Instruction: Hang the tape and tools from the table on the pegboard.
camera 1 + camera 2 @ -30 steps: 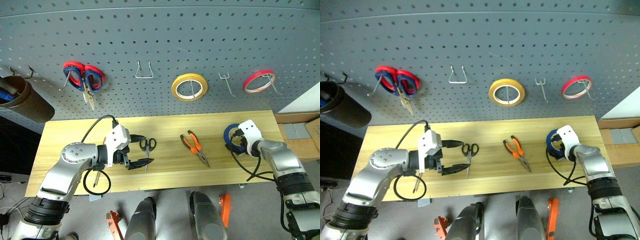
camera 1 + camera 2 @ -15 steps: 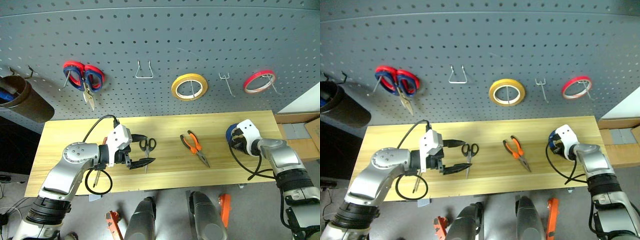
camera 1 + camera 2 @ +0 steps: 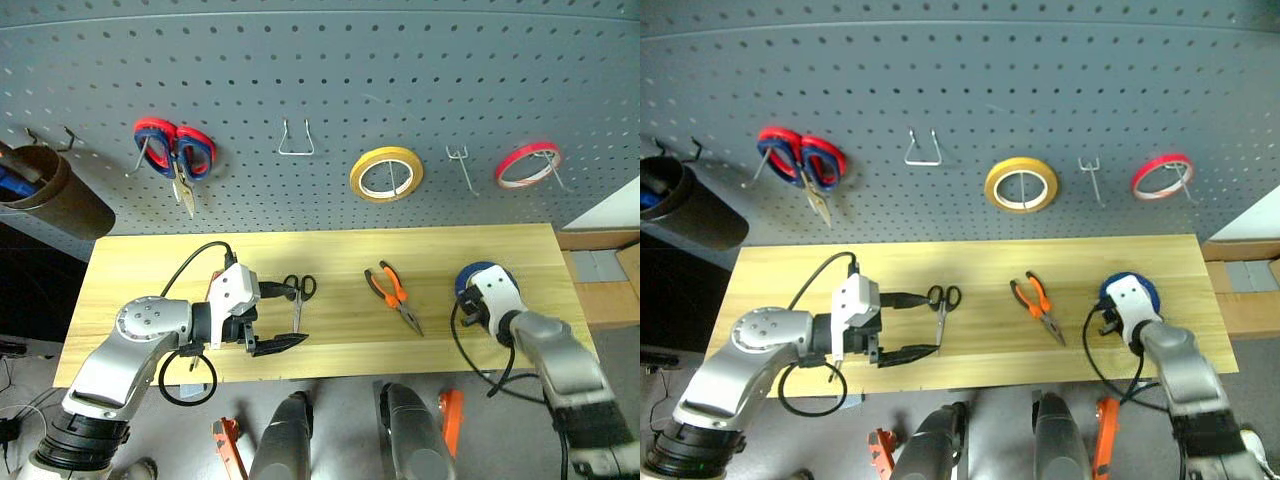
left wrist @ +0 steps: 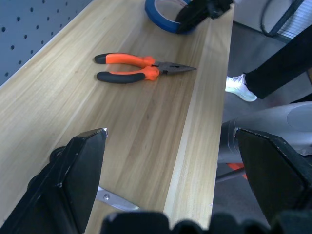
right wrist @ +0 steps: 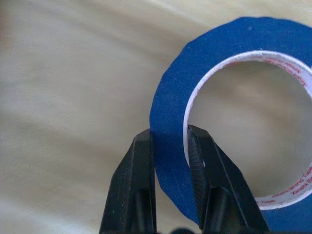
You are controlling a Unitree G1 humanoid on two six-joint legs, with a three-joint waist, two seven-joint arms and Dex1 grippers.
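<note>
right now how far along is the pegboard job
Nothing from the table hangs on the pegboard yet. In hand: the right pincer is shut on the blue tape. Left: the tape, black scissors and pliers; the left pincer is open.

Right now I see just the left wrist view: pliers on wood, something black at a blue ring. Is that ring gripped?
Observer: Yes. The right tool is shut on the tape, one finger inside the ring, one outside.
Operator: Where could it hang?
Observer: A bare hook on the pegboard, between a yellow roll and a red roll, might suit.
Operator: And that metal sliver near me?
Observer: The blade of black scissors, lying by the open left tool.
</note>
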